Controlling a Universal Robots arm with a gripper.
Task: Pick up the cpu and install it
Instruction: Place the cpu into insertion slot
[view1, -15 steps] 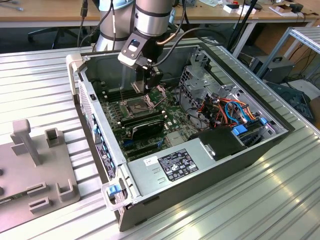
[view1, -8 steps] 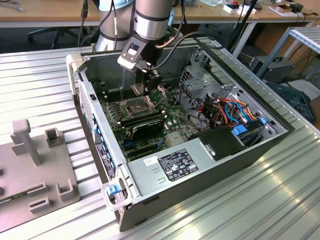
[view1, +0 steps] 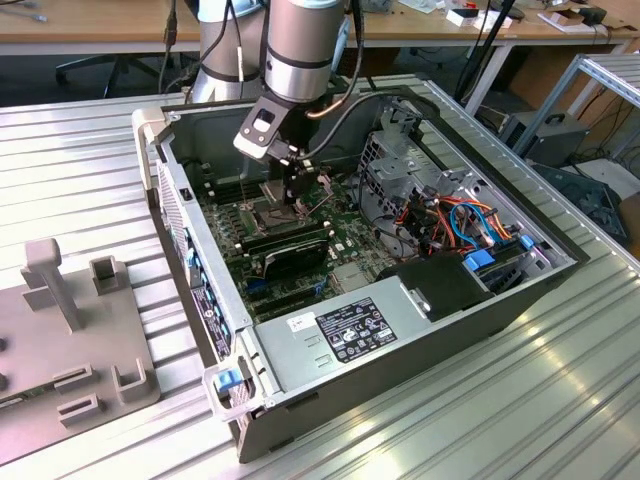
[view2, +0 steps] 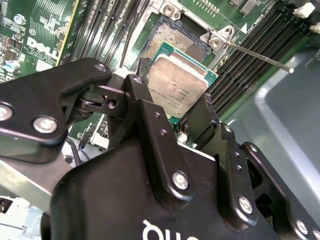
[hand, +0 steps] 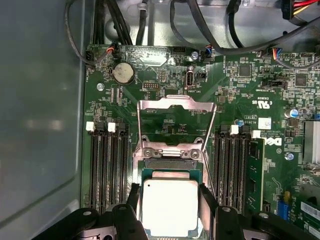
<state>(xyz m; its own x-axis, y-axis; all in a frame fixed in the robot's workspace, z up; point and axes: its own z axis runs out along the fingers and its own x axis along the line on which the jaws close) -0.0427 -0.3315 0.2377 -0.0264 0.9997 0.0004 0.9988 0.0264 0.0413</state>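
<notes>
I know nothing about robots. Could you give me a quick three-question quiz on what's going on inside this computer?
1. True or false: the metal frame beside the socket is folded shut.
2. What does the gripper hold? A a cable; B the chip; C a screw.
3. Name the round silver part on the green board beyond the frame.
Key: 1 false, it stands flipped open. 2 B, clamped from both sides. 3 a coin battery.
</notes>
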